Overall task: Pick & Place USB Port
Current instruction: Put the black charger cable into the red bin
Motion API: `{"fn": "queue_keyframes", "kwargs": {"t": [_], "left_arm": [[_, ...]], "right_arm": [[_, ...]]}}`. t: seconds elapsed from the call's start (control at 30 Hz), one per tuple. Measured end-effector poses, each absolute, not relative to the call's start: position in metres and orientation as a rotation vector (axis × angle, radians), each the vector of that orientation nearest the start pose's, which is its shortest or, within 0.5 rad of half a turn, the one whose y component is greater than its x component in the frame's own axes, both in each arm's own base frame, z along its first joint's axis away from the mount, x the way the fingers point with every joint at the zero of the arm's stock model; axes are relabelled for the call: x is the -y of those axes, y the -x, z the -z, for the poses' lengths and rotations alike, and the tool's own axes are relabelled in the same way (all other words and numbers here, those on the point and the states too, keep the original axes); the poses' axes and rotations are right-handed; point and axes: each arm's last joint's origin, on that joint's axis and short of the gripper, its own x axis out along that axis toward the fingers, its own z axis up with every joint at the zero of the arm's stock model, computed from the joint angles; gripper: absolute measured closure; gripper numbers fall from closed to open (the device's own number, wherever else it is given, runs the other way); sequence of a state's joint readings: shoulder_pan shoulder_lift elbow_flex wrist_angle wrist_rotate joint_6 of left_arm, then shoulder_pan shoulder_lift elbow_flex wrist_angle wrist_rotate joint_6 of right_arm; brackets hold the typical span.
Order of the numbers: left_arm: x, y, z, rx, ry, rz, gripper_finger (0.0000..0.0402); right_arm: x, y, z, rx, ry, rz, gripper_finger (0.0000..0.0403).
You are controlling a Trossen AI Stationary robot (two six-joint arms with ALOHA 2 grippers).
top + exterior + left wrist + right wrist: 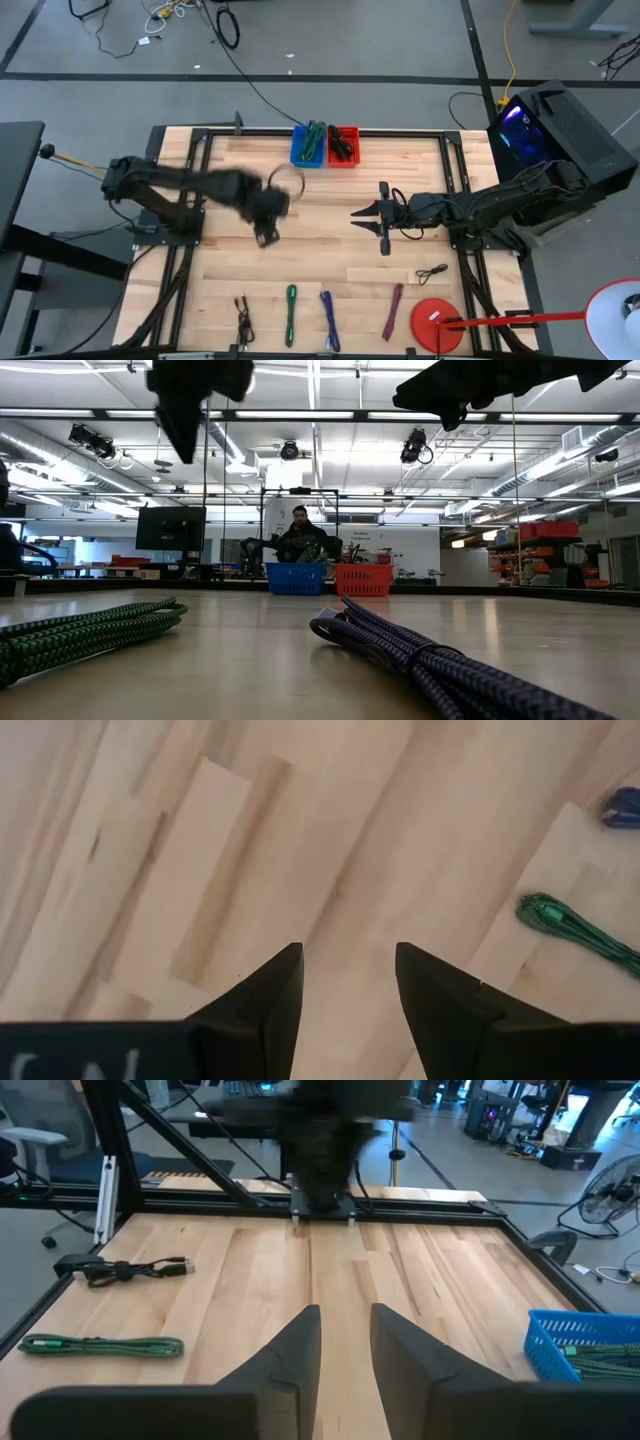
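Several coiled USB cables lie along the table's near edge: black, green, purple-blue, magenta, and a small black one farther right. My left gripper hangs open above bare wood left of centre, pointing down. Its wrist view shows its fingers apart, with the green cable off to one side. My right gripper hovers right of centre, pointing level toward the table's left, with its fingers a narrow gap apart. Neither holds anything.
A blue bin and a red bin holding cables stand at the far edge. A red round base sits at the near right corner. A dark frame rims the table. A person sits beyond the far edge.
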State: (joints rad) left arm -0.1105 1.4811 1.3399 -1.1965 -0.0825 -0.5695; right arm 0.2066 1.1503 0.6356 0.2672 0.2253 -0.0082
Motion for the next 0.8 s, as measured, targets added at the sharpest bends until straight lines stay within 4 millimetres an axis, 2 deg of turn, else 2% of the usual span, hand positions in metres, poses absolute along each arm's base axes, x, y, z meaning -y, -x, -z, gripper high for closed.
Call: {"fn": "queue_keyframes", "kwargs": {"t": [0.2, 0.4, 0.57, 0.8], "left_arm": [[0.104, -0.247, -0.295, -1.224, 0.452, -0.508, 0.0236], [0.165, -0.219, -0.288, -1.074, 0.631, -0.655, 0.0236], [0.200, -0.207, -0.268, -1.052, 0.755, -0.770, 0.0236], [0.233, -0.199, -0.237, -1.175, 0.896, -0.916, 0.0237]], "right_arm": [[-0.045, -0.244, -0.253, -0.242, 0.064, 0.017, 0.0311], [-0.045, -0.244, -0.252, -0.243, 0.089, 0.013, 0.0311], [-0.045, -0.244, -0.250, -0.266, 0.096, 0.005, 0.0311], [-0.045, -0.243, -0.248, -0.287, 0.122, 0.003, 0.0311]]}}
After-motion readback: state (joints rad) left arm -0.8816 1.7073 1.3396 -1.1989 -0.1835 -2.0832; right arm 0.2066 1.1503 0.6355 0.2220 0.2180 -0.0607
